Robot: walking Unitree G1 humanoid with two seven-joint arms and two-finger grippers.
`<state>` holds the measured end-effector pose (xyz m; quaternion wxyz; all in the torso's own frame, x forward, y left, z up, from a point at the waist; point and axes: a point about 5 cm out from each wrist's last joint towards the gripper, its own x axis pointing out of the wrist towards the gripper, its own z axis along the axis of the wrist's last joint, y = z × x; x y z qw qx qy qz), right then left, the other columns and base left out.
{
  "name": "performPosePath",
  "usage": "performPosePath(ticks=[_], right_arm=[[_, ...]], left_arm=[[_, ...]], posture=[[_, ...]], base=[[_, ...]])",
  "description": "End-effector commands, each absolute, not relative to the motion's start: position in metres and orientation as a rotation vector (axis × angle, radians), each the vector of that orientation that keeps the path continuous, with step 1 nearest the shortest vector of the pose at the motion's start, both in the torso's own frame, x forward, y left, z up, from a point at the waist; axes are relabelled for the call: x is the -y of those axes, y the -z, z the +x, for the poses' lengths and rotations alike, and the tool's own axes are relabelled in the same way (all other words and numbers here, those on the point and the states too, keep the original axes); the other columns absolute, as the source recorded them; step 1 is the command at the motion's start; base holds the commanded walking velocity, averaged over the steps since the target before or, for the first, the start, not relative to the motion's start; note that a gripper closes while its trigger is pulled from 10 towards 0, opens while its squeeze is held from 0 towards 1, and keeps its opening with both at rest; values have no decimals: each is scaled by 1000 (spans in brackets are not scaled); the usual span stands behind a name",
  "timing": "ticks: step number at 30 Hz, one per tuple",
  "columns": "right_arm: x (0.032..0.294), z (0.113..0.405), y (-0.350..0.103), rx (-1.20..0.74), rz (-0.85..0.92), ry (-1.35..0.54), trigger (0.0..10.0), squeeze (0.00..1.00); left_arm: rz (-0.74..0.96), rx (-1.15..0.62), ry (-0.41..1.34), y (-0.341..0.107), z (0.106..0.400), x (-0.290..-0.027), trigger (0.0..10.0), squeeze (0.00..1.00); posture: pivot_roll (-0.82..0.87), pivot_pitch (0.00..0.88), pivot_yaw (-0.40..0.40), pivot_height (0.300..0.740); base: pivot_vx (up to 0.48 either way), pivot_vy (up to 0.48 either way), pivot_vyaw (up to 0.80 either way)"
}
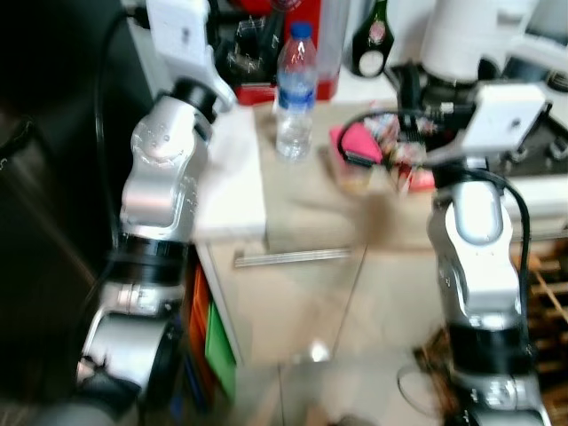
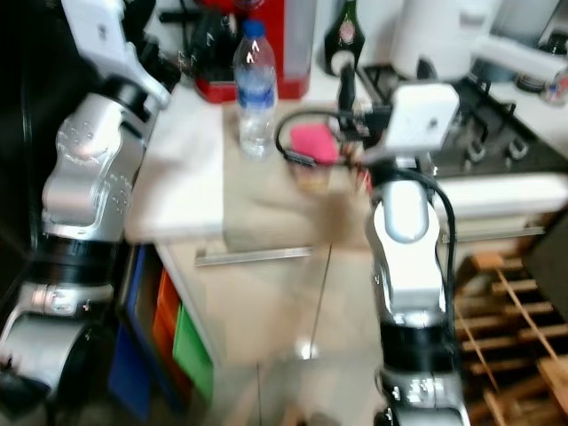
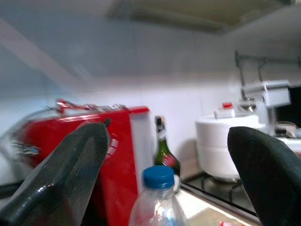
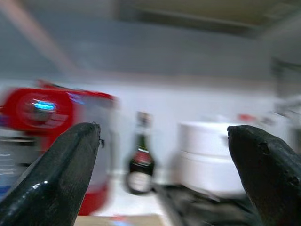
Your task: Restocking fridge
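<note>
Kitchen counter (image 1: 311,213) ahead, red appliance (image 3: 94,141) and white cooker (image 3: 221,146) at the back. Water bottle (image 1: 295,89) upright mid-counter, long axis vertical, pink-lidded tub (image 1: 359,146) just beside. Left gripper (image 3: 164,155) spread wide, bottle straight ahead between fingers, likely nearer. Right gripper (image 4: 162,160) equally wide, aimed past bottle.

Clear plastic water bottle (image 1: 295,93), glossy red appliance (image 3: 101,155), seemingly matt beige countertop (image 1: 311,209).
</note>
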<state>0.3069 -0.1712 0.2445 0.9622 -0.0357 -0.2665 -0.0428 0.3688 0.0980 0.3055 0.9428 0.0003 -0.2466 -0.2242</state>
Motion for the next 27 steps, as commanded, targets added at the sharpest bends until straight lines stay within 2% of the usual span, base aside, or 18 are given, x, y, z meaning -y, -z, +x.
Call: performPosePath(ticks=[1, 5, 11, 19, 27], right_arm=[[168, 302, -249, 560, -70, 84, 10000, 0], [168, 296, -247, 555, -73, 96, 10000, 0], [171, 288, -238, 523, -41, 141, 10000, 0], [173, 288, -241, 514, -9, 151, 10000, 0], [173, 286, -243, 511, -20, 147, 10000, 0]], left_arm=[[4, 490, 444, -313, 377, -106, 10000, 0], [27, 493, 439, -320, 385, -108, 10000, 0], [-43, 400, 547, -324, 402, -95, 10000, 0], [-80, 324, 601, -310, 410, -79, 10000, 0], [-87, 275, 582, -292, 413, -68, 10000, 0]], posture=[[-84, 0, 75, 740], [-102, 0, 98, 740], [-139, 0, 137, 740], [-154, 0, 142, 740], [-154, 0, 138, 740]], base=[[0, 0, 0], [0, 0, 0], [0, 0, 0], [0, 0, 0], [0, 0, 0]])
